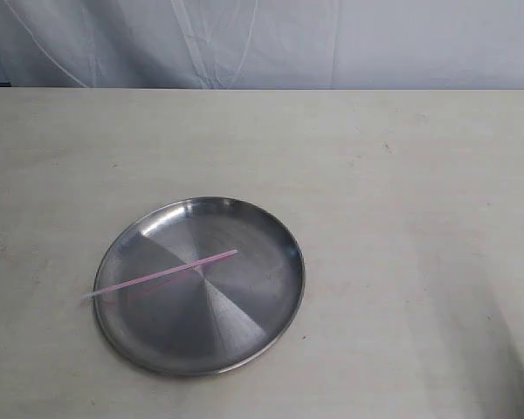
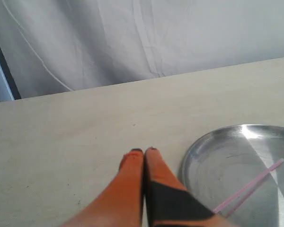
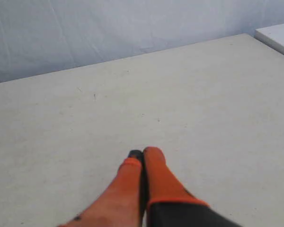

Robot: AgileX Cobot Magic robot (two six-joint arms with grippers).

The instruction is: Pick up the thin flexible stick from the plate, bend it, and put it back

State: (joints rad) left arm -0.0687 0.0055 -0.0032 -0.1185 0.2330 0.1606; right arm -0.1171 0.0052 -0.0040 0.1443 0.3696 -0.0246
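Observation:
The round steel plate [image 1: 244, 340] lies on the pale table, left of centre and towards the front. Across it rests the thin pink stick [image 1: 166, 273], straight, one end over the plate's left rim. In the left wrist view the plate [image 2: 203, 161] and the stick [image 2: 248, 185] show beside my left gripper [image 2: 144, 152], whose orange fingers are pressed together, empty, short of the plate's rim. My right gripper [image 3: 143, 154] is shut too, holding nothing, over bare table. Neither gripper appears in the exterior view.
A wrinkled white cloth [image 1: 262, 39] hangs behind the table's far edge. A white slab [image 3: 277, 37] sits at the table's corner in the right wrist view. A shadow darkens the table's front right corner [image 1: 520, 367].

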